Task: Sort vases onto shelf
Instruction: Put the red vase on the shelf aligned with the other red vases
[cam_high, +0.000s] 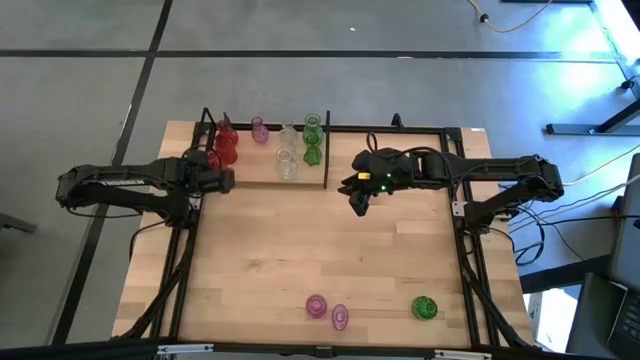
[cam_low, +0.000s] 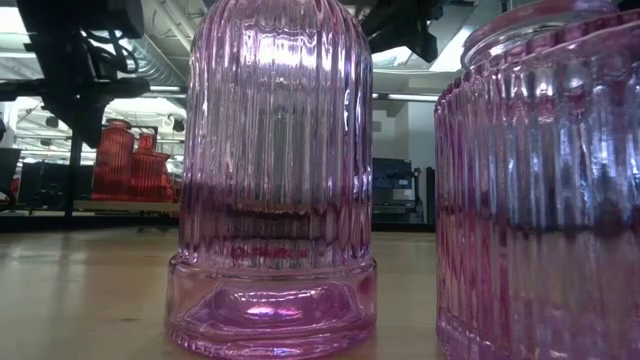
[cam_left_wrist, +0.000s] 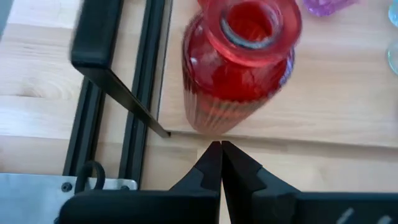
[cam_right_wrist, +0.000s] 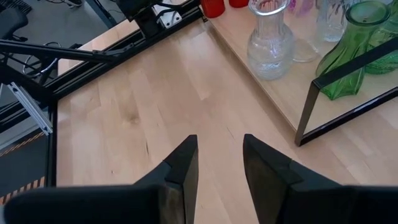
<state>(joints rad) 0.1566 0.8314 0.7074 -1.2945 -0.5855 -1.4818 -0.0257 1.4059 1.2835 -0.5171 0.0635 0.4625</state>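
Right now your left gripper (cam_left_wrist: 221, 149) sits with its fingers pressed together on nothing, just off the shelf's (cam_high: 255, 170) left end, its tips close to a red vase (cam_left_wrist: 239, 62) that stands at the very edge of the board. A second red vase (cam_high: 226, 135) stands behind it on that same end, so you have little slack there, with the black edge rod (cam_left_wrist: 121, 93) slanting past right beside the vase.

Your right gripper (cam_right_wrist: 221, 165) hovers over bare tabletop (cam_high: 320, 250) just off the shelf's right end, fingers parted and holding nothing. The shelf's black corner post (cam_right_wrist: 308, 112) stands between it and the nearest green vase (cam_right_wrist: 351, 50); a clear vase (cam_right_wrist: 268, 37) stands further along the board. From above, the shelf also carries a pink vase (cam_high: 259, 129), another clear one (cam_high: 288, 134) and a second green one (cam_high: 312, 127) along its far side.

Well away from the shelf, at the table's near edge, two pink vases (cam_high: 316, 306) (cam_high: 340, 318) sit side by side and a green vase (cam_high: 424, 307) stands apart from them. The wide stretch of wood between them and the shelf is open.

Past the table you see grey floor with dark lines and some cables (cam_high: 520, 15)
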